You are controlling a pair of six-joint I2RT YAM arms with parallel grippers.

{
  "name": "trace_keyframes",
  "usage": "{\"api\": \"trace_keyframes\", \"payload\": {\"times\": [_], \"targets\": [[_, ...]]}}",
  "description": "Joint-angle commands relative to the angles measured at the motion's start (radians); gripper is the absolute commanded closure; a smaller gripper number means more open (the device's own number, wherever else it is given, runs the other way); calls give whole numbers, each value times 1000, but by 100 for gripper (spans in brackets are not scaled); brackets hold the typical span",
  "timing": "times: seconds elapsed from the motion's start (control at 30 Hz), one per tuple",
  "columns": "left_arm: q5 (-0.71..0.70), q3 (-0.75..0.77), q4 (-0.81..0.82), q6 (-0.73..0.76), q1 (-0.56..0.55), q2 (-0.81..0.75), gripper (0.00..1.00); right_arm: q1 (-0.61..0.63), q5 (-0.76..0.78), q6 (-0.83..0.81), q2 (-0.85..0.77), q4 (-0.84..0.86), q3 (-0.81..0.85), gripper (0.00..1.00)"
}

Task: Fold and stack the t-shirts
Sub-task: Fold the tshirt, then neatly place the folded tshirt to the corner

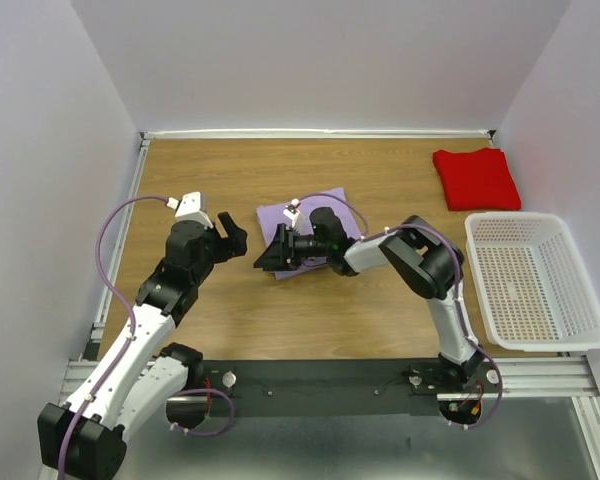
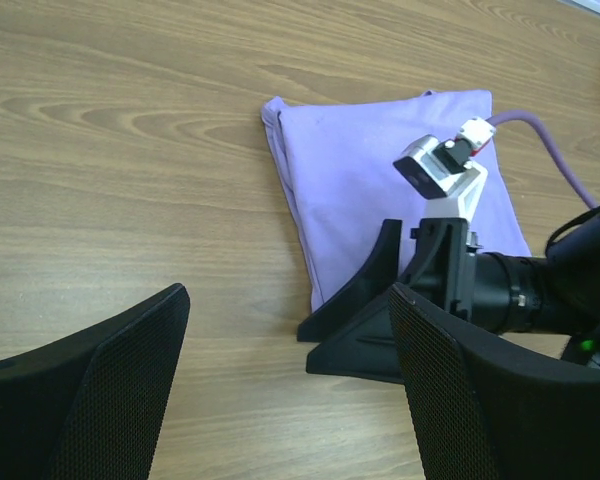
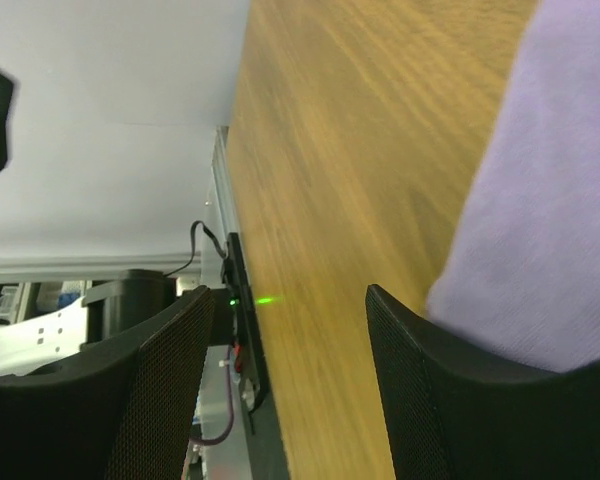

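The wooden table carries a white basket at its right side. The red shirt lies folded at the far right, just beyond the basket and well apart from both arms. The purple shirt lies folded flat in the middle of the table, between the two arms.

The right gripper is turned on its side, low over the near left corner of the purple shirt, with its tips pointing left past the cloth's edge. Its fingers are spread apart with bare wood in the gap between them. The cloth sits beside one finger and not between the two. It may brush that finger, but the close view is too blurred to be sure. It grips nothing.

The left gripper hangs above bare table just left of the shirt, its fingers wide apart and empty, clear of the cloth.
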Motion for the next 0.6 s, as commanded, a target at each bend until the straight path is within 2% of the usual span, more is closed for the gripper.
{"api": "trace_keyframes", "payload": {"times": [0.0,0.17,0.27,0.4,0.57], "targets": [[12,-15,44,15,4,5,12,-20,30,-96,-181,-105,-20,30],[35,-12,52,16,4,31,12,-95,86,-291,-350,-367,-64,30],[48,-7,58,18,4,56,12,-196,154,-425,-433,-544,-98,30],[77,-4,83,15,4,97,12,-332,116,-446,-510,-567,-208,33],[108,-2,114,18,3,166,14,-403,71,-494,-484,-564,-318,34]]}}
